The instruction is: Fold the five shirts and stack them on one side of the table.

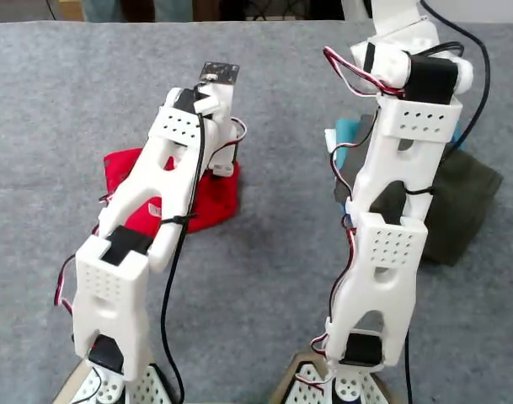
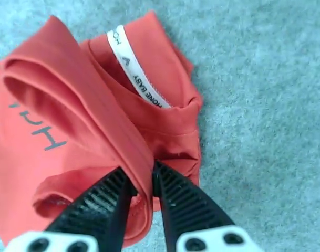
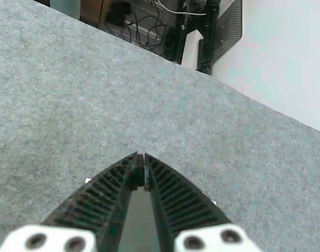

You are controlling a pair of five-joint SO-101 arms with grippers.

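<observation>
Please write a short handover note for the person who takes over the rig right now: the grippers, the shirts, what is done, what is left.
Left gripper: shut on a fold of the red shirt, which lies rumpled and only partly folded on the left half of the table.
Right gripper: shut, empty, above bare table.
Done: a pile on the right side with a dark green shirt and a teal shirt. The arm hides the rest, so the count is unclear.
Left: finish folding the red shirt and add it to the pile.
</observation>
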